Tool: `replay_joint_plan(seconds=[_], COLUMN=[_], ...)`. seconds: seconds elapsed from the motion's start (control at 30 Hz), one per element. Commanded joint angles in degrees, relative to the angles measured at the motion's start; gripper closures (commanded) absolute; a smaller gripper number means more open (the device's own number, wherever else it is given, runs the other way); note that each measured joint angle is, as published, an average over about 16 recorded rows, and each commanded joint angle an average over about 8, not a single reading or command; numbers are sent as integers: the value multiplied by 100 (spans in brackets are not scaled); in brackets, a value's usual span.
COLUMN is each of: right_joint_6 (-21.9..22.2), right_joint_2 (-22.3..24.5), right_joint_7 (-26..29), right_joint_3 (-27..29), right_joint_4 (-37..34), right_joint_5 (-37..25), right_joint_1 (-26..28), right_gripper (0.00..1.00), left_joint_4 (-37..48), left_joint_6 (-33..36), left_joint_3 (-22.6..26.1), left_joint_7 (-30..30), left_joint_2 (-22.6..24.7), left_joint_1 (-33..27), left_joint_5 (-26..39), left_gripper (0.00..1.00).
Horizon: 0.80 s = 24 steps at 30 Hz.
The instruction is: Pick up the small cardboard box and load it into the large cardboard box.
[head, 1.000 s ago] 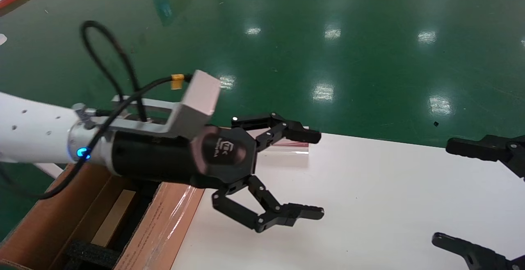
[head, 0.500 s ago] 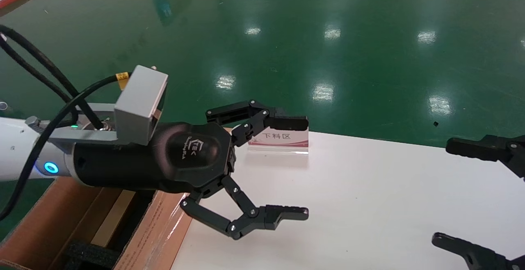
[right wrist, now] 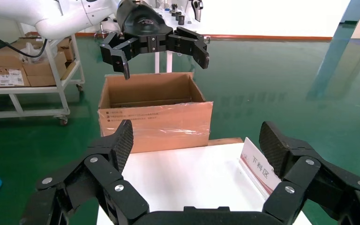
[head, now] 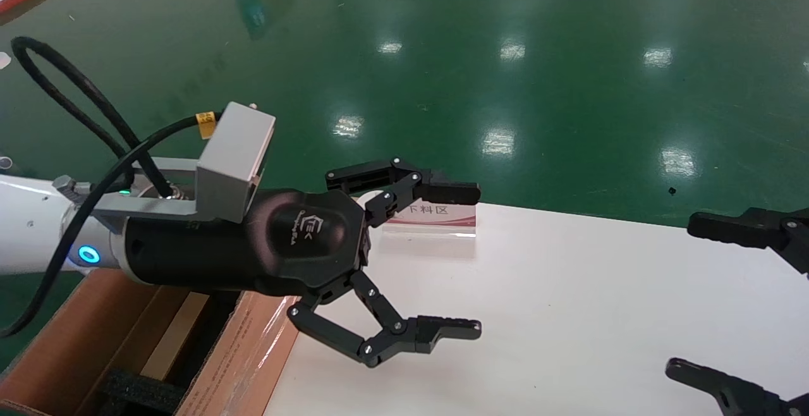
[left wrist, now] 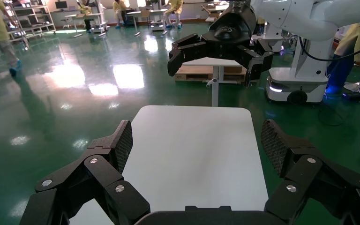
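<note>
Left tool (head: 436, 258) spread wide, empty, over the desk (head: 569, 315) edge beside the large cardboard box (head: 246, 346), which sits left, rising above desk level. Right tool (head: 727, 302) also wide open, empty, at right. Small cardboard box not visible; direction undeterminable.

The sign card (head: 436, 219) on the white table (head: 569, 315) reads "下料区"; the carton's flap print is illegible.

Large cardboard box (head: 246, 346) partly behind left tool (head: 471, 258).
</note>
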Motion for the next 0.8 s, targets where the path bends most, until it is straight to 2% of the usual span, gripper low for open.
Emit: replay_joint_plan(seconds=[0.03,0.8], right_joint_6=[0,0], right_joint_2=[0,0], right_joint_7=[0,0], right_joint_3=[0,0], right_joint_4=[0,0], right_joint_5=[0,0], right_joint_1=[0,0], right_gripper=[0,0], left_joint_4=[3,11], left_joint_6=[-6,-24], left_joint_3=[24,105], left_joint_7=[-4,-16], left_joint_2=[-1,-5], left_joint_1=[-17,-76], left_joint_5=[6,23], left_gripper=[0,0])
